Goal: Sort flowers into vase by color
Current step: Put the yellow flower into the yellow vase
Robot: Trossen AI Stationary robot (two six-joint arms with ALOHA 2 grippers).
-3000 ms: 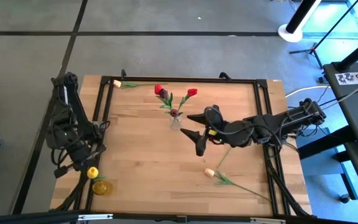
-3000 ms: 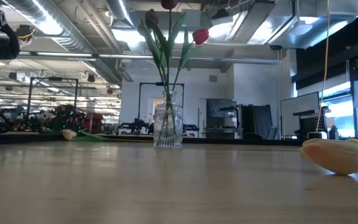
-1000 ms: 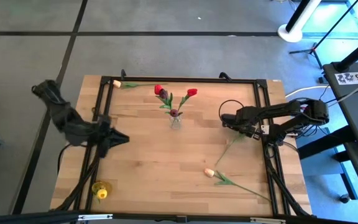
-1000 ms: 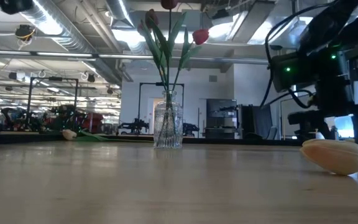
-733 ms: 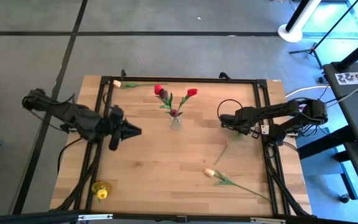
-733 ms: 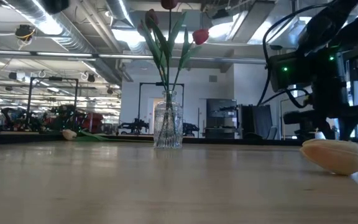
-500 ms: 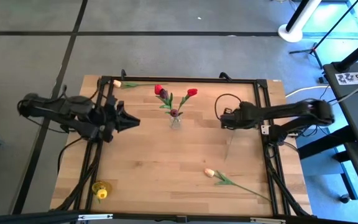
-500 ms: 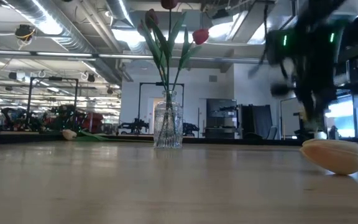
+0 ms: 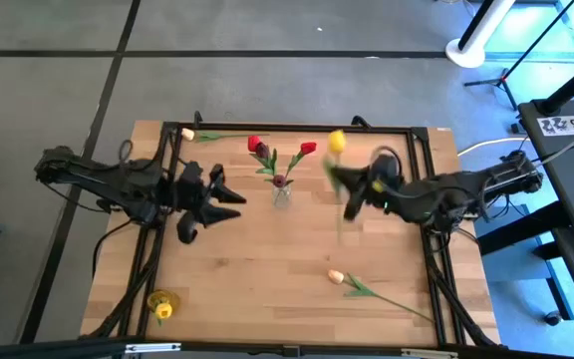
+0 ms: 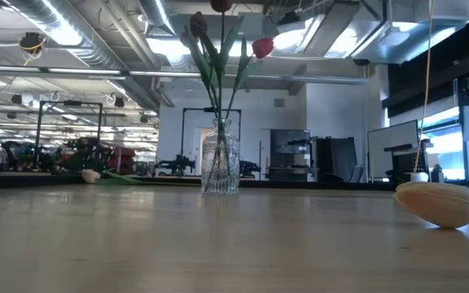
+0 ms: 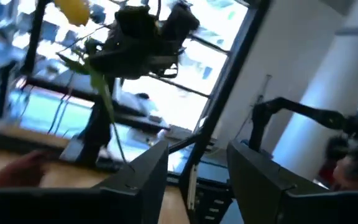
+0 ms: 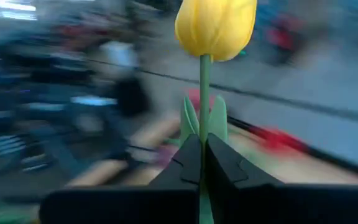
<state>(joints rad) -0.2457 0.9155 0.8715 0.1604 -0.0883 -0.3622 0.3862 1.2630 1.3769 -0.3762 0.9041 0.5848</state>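
A clear glass vase (image 9: 281,191) stands at the table's far middle, holding red (image 9: 308,148) and maroon flowers; it also shows in the low view (image 10: 220,167). To its right my right gripper (image 9: 355,187) is shut on a yellow flower (image 9: 337,142), raised above the table. Left of the vase, my left gripper (image 9: 217,209) hovers open, with nothing between its fingers (image 11: 142,180). A cream flower (image 9: 336,276) lies on the table at the near right, its head (image 10: 436,203) resting on the wood. Another cream flower (image 9: 187,134) lies at the far left edge. My right gripper pinches the yellow flower's thin green stem (image 12: 202,146) between its two fingers, a short way below the head (image 12: 215,25) and just under the leaves. The fingers come about level from the table's right and lie across the stem. The flower is lifted clear, head up, lower stem (image 11: 107,109) hanging below.
A small yellow vase with a yellow flower (image 9: 162,304) stands at the near left corner. A black frame (image 9: 297,128) runs round the table's edges. Bare wood lies between the glass vase and the near edge.
My right gripper has shut on the stem of the yellow flower that lay at the table's right, raised it clear and carried it left toward the vase, the flower swinging head up. My left gripper has moved right toward the vase and opened.
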